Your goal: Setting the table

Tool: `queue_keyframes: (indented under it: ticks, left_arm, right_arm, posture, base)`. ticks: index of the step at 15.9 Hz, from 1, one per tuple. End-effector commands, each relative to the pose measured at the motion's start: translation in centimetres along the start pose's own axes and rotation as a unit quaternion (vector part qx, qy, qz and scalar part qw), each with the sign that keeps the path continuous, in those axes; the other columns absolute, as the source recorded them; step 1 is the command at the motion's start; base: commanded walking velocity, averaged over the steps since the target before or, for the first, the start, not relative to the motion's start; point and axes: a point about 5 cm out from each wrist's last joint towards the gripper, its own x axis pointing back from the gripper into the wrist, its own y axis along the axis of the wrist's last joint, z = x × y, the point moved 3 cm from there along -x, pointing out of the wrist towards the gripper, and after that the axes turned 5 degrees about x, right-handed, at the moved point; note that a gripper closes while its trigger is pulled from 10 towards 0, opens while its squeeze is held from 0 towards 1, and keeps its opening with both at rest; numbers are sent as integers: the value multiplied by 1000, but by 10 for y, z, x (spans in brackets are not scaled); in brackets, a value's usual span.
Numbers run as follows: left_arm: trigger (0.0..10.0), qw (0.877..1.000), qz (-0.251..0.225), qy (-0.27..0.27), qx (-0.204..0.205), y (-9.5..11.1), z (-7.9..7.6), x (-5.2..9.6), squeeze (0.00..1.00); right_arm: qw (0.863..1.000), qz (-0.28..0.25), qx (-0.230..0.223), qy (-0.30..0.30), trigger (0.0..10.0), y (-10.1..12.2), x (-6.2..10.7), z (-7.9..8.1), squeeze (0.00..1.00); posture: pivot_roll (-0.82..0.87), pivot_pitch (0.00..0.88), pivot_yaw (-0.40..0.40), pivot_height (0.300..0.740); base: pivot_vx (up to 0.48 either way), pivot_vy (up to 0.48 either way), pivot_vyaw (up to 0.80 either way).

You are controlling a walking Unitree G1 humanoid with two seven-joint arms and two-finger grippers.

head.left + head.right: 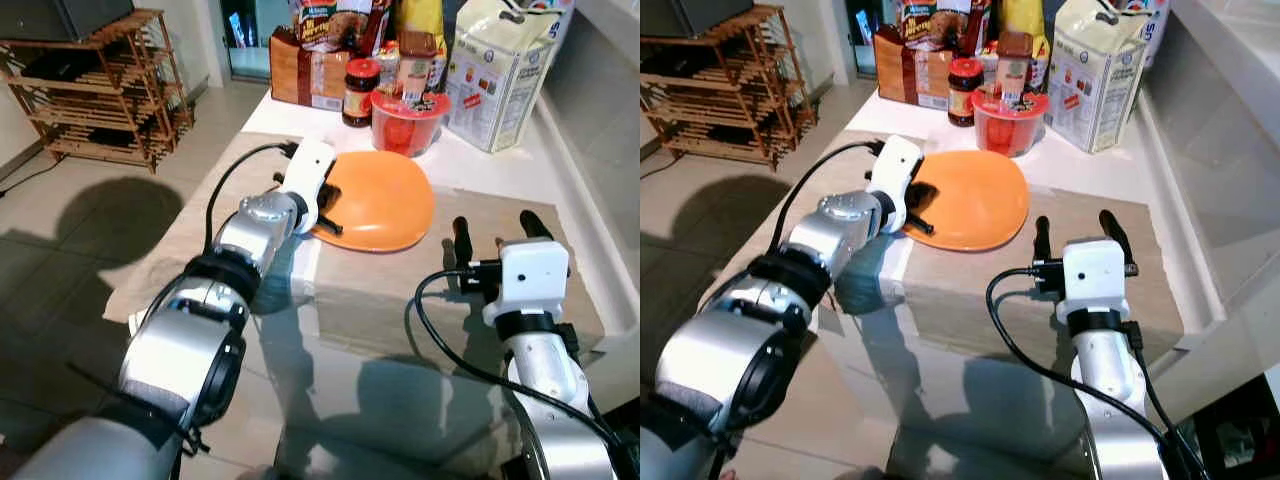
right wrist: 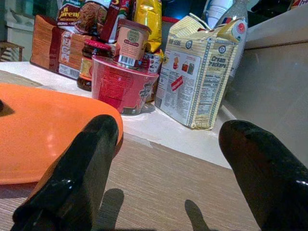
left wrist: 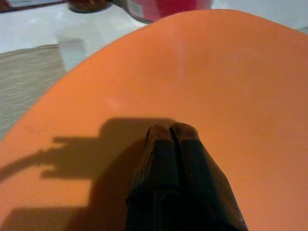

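Overhead, left fingers hover closed over the orange plate; right fingers spread wide.

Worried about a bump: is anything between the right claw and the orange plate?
Nothing visible. The open right claw hovers over bare placemat, with the plate just ahead to its left. The left claw is already over the plate.

Plate on mat, groceries behind

Orange plate: round, smooth, shallow, upright. Lies across far edge of tan placemat, far part on white countertop, toward its far end. Bare surface, gripper shadow across near-left part.
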Motion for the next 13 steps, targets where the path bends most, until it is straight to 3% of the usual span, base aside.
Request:
queue_keyframes:
  ticks: [1, 6, 10, 13]
  left_arm:
    - [10000, 1000, 22, -18, -6, 0, -5, -1, 0]
    - [10000, 995, 50, -76, -28, -3, -23, -4, 0]
    - [10000, 989, 73, -126, -34, -19, -38, -2, 0]
    - [10000, 987, 75, -141, -36, -25, -42, 1, 0]
  right_arm:
    - [1000, -5, 2, 0, 10000, 3, -2, -1, 0]
    - [1000, -2, 1, 4, 10000, 1, -3, 2, 0]
    - [1000, 2, 3, 8, 10000, 0, -3, 3, 0]
    - [1000, 4, 4, 9, 10000, -2, -3, 3, 0]
  posture:
    - [-61, 0, 41, 722]
    - [-58, 0, 45, 722]
    - [-50, 0, 38, 722]
    - [-43, 0, 34, 722]
  base:
    - [0, 0, 0]
    - [0, 0, 0]
    - [0, 0, 0]
    - [0, 0, 0]
